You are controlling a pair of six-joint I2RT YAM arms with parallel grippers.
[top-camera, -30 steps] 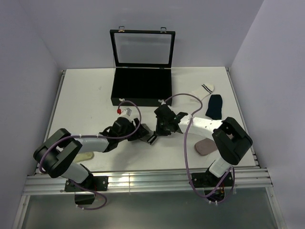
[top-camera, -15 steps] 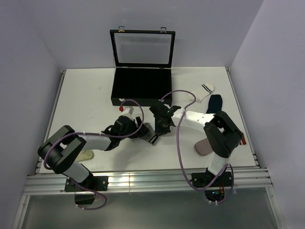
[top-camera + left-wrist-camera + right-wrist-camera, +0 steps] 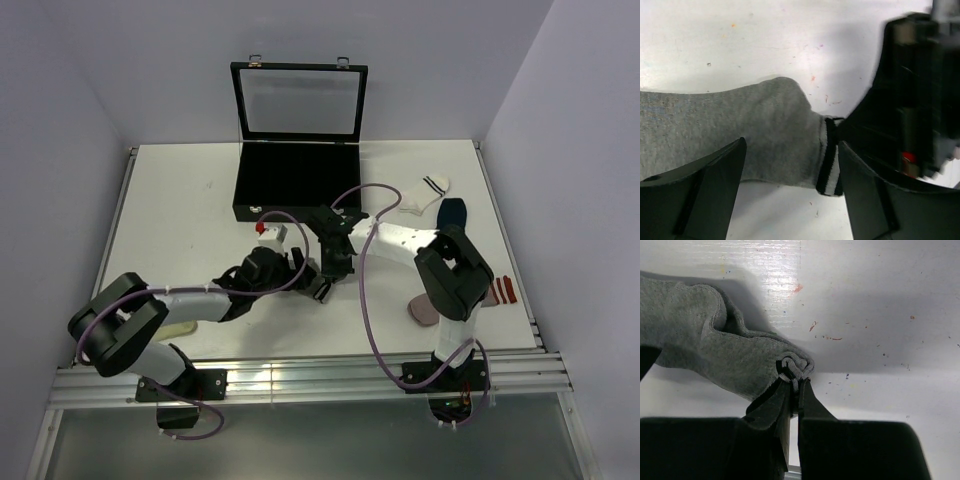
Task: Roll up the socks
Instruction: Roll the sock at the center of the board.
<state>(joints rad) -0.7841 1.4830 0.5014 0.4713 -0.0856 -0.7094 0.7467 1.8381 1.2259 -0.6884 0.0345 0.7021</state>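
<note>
Top view: black case [image 3: 290, 212], lid up, at the far middle of the table [image 3: 180, 200]. Left gripper [image 3: 305, 278] and right gripper [image 3: 333, 262] meet just in front of the case's near wall, tips almost touching, and cover what you are working on. White sock [image 3: 425, 192] and navy sock [image 3: 452, 218] lie side by side off the case's right end, well apart from both grippers, not yet rolled. Left wrist view: grey sock [image 3: 740, 127], flat on the table in front of the case, foot running off to the left, dark-striped cuff [image 3: 829, 160] up against the black body of the right gripper. Your left fingers [image 3: 700, 200] stand spread wide to either side of the cuff end, over the cloth, gripping nothing. Right wrist view: your right jaws are pressed together on a small bunched fold at the edge of the same sock, the rest trailing away to the left in loose wrinkles. Handling, as judged: light, limp knit with no stiffness of its own. It will likely sag, stretch and unroll unless held. Not fragile, and unlikely to slip against the pads. Best hold: the doubled fold or the cuff, where the cloth is thickest. A single layer taken from the middle would likely slip or drag the whole piece across the table.
</note>
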